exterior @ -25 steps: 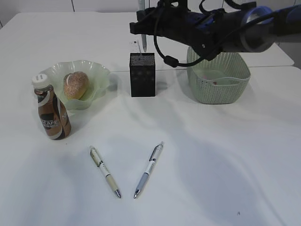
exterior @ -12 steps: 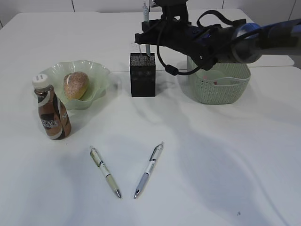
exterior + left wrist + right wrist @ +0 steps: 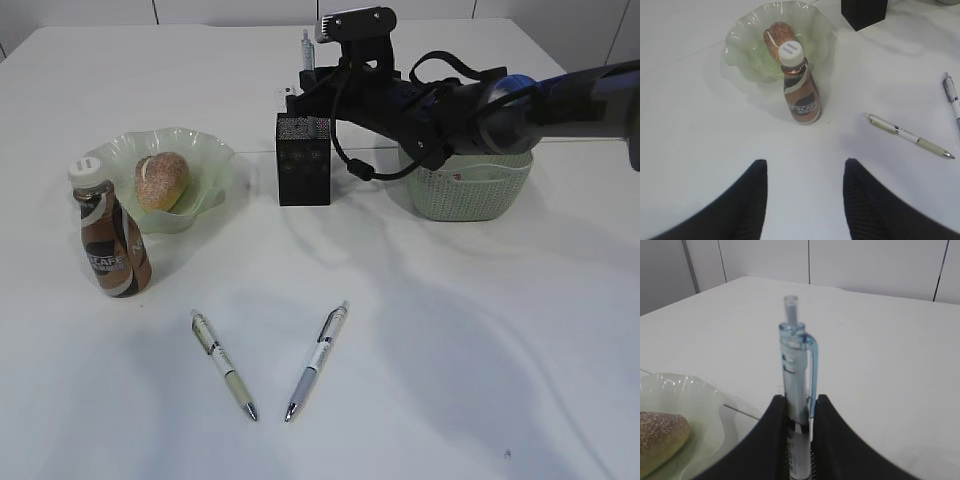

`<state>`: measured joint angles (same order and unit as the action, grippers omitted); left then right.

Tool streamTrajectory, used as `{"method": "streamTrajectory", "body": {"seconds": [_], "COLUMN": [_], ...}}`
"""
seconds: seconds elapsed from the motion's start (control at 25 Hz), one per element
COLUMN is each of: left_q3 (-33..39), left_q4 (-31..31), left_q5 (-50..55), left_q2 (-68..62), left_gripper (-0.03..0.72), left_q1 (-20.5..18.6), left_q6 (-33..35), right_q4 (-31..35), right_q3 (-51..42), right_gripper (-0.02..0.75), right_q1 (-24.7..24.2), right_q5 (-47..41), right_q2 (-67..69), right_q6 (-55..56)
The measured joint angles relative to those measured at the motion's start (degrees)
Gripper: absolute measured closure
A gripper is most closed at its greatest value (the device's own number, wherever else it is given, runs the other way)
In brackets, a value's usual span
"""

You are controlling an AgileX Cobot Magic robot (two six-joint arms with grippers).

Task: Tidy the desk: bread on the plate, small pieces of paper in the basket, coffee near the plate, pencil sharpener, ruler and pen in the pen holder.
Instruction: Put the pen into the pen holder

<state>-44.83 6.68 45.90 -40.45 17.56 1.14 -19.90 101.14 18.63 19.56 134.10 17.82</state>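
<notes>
Right gripper (image 3: 799,412) was clamped on a blue pen (image 3: 795,375), held upright directly above the black pen holder (image 3: 303,158). Left gripper (image 3: 805,192) stood with its fingers apart, grasping nothing, above bare table (image 3: 450,340). Bread (image 3: 161,180) lay on the green plate (image 3: 205,150), with the coffee bottle (image 3: 108,232) just beside it. Two pens (image 3: 224,363) (image 3: 316,360) lay on the table. The green basket (image 3: 470,190) stood right of the holder.

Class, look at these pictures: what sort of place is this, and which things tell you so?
Probably a staged desk in a plain white room: a white table, a black pen holder and loose pens.
</notes>
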Motion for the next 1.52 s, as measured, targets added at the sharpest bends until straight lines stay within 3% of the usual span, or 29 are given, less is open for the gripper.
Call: {"method": "streamTrajectory", "body": {"seconds": [1.12, 1.2, 1.4, 1.44, 1.52], "left_q3": [0.0, 0.0, 0.0, 0.0, 0.0], "left_q4": [0.0, 0.0, 0.0, 0.0, 0.0], "left_q5": [-1.3, -1.3, -1.4, -1.4, -1.4], "left_q2": [0.0, 0.0, 0.0, 0.0, 0.0], "left_gripper": [0.341, 0.341, 0.341, 0.341, 0.341], "left_q1": [0.0, 0.0, 0.0, 0.0, 0.0], "left_q6": [0.0, 0.0, 0.0, 0.0, 0.0], "right_q4": [-1.3, -1.8, -1.8, -1.8, -2.5], "right_q3": [0.1, 0.1, 0.1, 0.1, 1.3], "right_gripper": [0.555, 0.479, 0.479, 0.372, 0.363], "right_q1": [-0.1, -0.1, -0.1, -0.1, -0.1], "right_q5": [-1.2, -1.8, -1.8, -1.8, -4.0], "right_q2": [1.0, 1.0, 1.0, 1.0, 1.0], "right_q6": [0.1, 0.1, 0.1, 0.1, 1.0]}}
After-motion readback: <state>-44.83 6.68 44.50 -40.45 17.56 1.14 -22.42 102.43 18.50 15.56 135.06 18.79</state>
